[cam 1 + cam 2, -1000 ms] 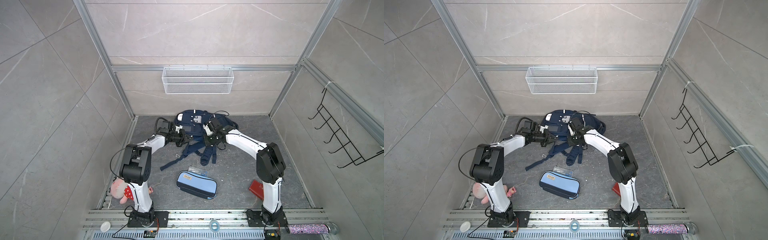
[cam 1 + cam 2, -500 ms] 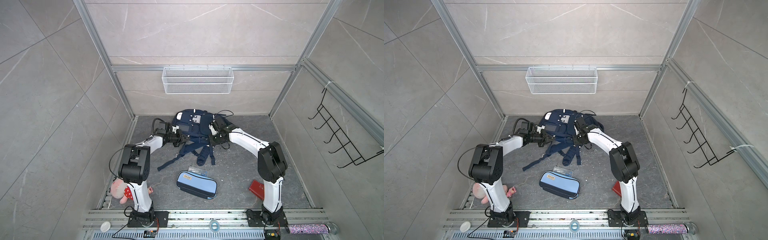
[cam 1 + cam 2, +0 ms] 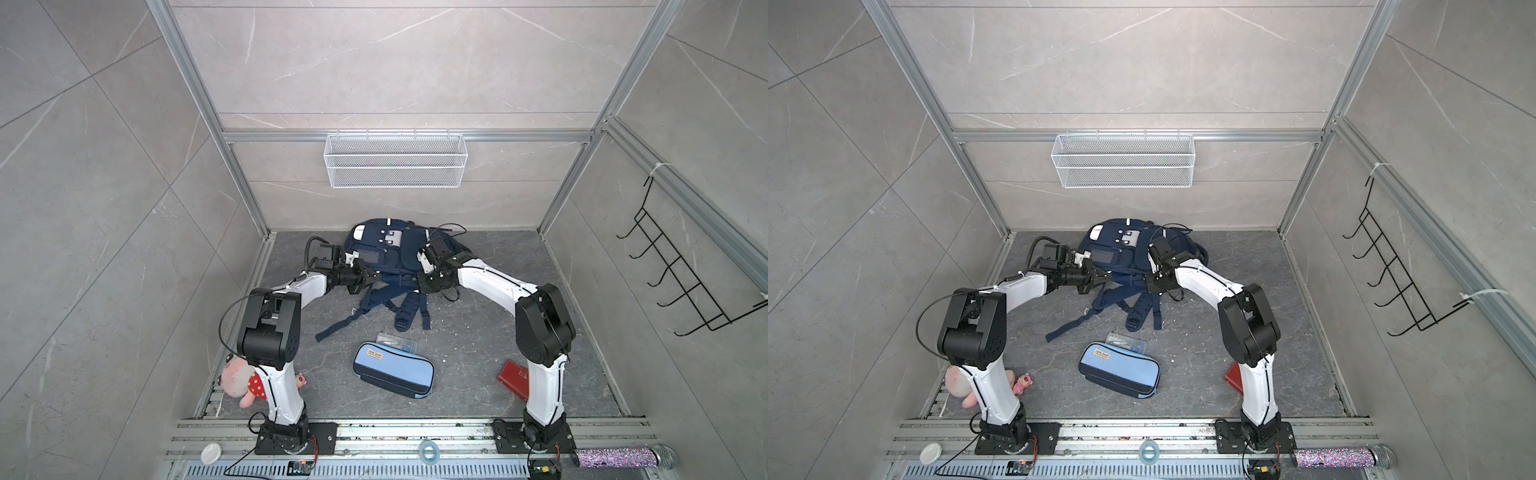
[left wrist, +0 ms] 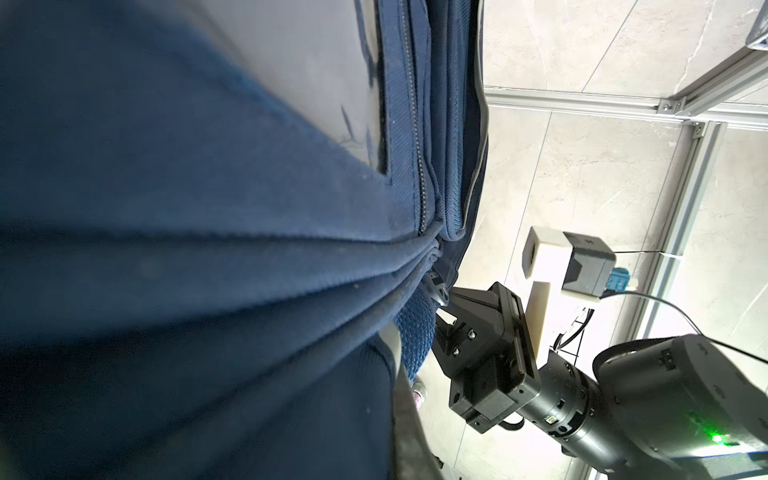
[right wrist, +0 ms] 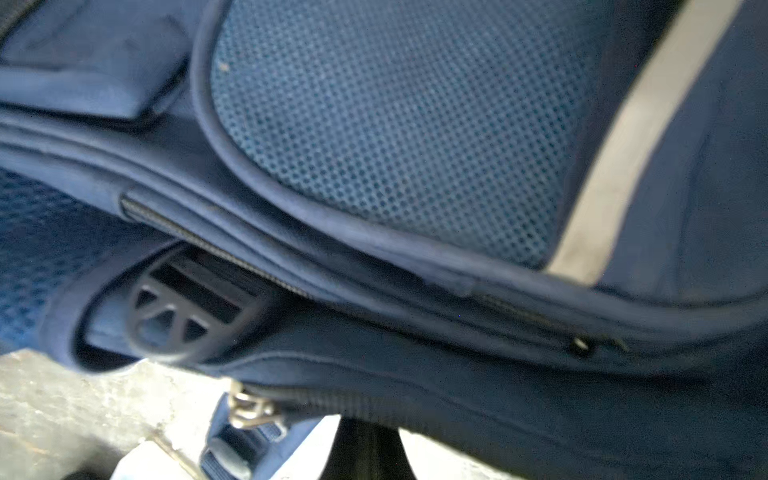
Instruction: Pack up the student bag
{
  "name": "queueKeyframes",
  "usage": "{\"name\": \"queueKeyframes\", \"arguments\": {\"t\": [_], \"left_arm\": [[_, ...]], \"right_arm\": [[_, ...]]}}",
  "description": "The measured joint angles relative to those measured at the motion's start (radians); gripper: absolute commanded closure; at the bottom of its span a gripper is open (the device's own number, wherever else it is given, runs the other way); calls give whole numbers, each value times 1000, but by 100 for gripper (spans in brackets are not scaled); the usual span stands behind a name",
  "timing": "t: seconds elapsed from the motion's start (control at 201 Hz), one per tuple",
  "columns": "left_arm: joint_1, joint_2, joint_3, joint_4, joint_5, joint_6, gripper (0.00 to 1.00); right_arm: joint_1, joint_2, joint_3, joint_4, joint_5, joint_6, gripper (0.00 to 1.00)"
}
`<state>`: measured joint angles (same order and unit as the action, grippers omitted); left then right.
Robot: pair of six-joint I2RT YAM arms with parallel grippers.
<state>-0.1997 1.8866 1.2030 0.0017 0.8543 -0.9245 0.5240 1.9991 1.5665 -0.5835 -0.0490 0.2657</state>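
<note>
**Student bag (image 3: pixel 411 249) flanked by closed grippers**

It is seen lying at the far end of the floor (image 3: pixel 478 332). Left gripper (image 3: pixel 375 276) and right gripper (image 4: pixel 444 309) are closed against its lower edge; whether fabric is pinched cannot be told.

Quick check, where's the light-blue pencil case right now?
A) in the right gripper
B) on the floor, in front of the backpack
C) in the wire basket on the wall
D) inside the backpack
B: in both top views the pencil case lies on the floor, nearer the arm bases than the student bag and apart from it.
</note>
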Motion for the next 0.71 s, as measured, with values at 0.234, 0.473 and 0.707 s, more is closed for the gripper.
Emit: {"name": "queueKeyframes", "arguments": {"t": [0.234,0.473,0.707], "left_arm": [[28,0,-2,-4,-11,-2,100],[40,1,10,-37,-10,25,100],[41,1,26,-90,-11,73,100]], "right_arm": [[-68,-92,-105,12,1,14,100],[-62,-114,-95,17,-89,-78,46],[23,-105,-16,13,-166,-128,37]]}}
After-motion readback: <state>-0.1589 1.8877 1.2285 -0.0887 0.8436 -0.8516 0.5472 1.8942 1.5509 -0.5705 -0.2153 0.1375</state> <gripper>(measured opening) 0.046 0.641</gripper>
